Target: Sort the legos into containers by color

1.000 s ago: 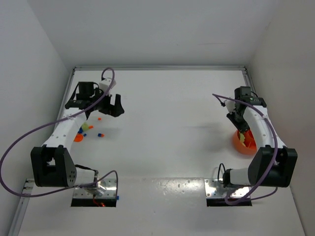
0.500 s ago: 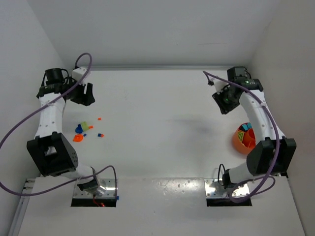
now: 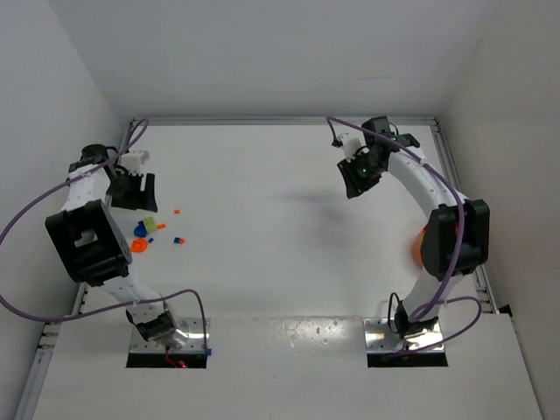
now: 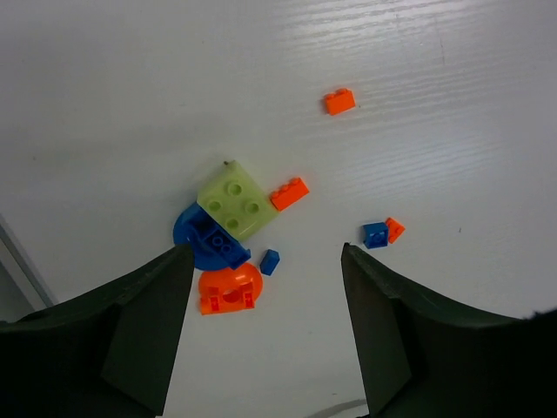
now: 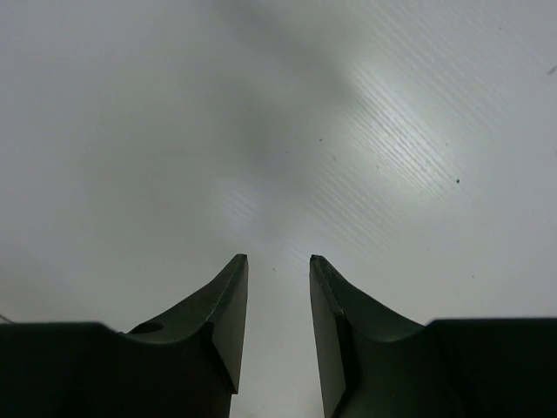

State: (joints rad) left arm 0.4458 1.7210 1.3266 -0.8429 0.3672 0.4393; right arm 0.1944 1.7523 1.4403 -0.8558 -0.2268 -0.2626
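The legos lie loose at the table's left: a lime green brick (image 4: 233, 198) (image 3: 150, 225), a blue piece (image 4: 204, 239), an orange dome piece (image 4: 228, 290) (image 3: 140, 246), a tiny blue brick (image 4: 270, 261) and small orange bricks (image 4: 339, 101) (image 3: 176, 211). My left gripper (image 4: 267, 252) (image 3: 136, 191) hovers open just behind the pile, holding nothing. Only an orange sliver of the container (image 3: 421, 248) shows behind the right arm. My right gripper (image 5: 278, 259) (image 3: 359, 175) hangs over bare table at the far right, its jaws a little apart and empty.
White walls close in the table on the left, back and right. A blue-and-orange brick pair (image 4: 383, 232) (image 3: 178, 240) lies slightly right of the pile. A purple cable loops off each arm.
The left arm has swung leftwards towards the wall and its jaws narrowed somewhat. The right arm has moved away from the orange bowl and swung to the far side and leftwards.
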